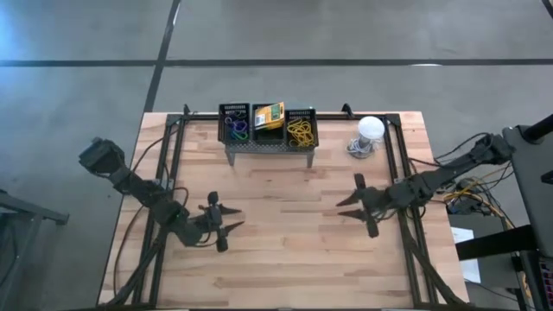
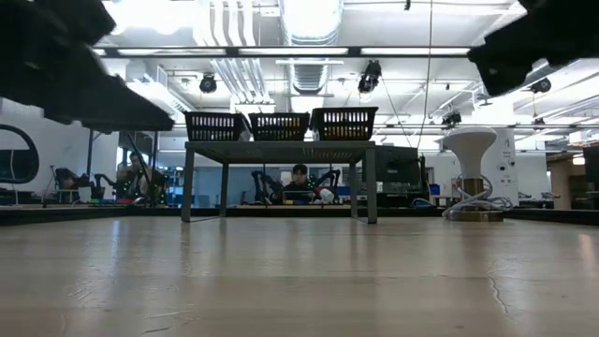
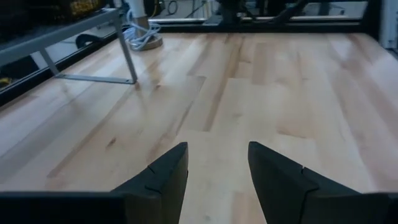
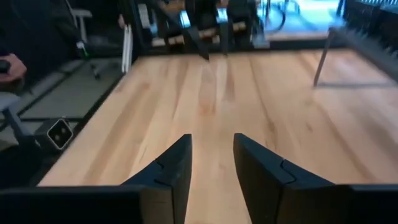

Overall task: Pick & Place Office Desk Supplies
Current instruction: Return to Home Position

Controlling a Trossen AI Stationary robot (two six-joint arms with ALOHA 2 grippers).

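Observation:
Three small black mesh baskets stand side by side on a grey perforated stand (image 1: 270,148) at the table's far edge. The left basket (image 1: 235,123) holds purple, blue and green loops, the middle basket (image 1: 269,117) yellow-green crayon boxes, and the right basket (image 1: 301,128) thin yellow bands. In the low view the baskets (image 2: 281,124) sit on the stand's top. My left gripper (image 1: 230,221) hovers open over the near left of the table. Over the right half, my right gripper (image 1: 353,206) is open too. Both hold nothing; bare wood shows between the fingers in the wrist views (image 3: 217,163) (image 4: 212,155).
A white dome-shaped object (image 1: 370,131) with a coiled cable stands at the far right of the table, beside the stand. A black frame rail (image 1: 399,164) runs along the table's sides. Bare wood (image 1: 285,233) lies between the grippers. A person's hand (image 4: 11,65) shows beyond the table.

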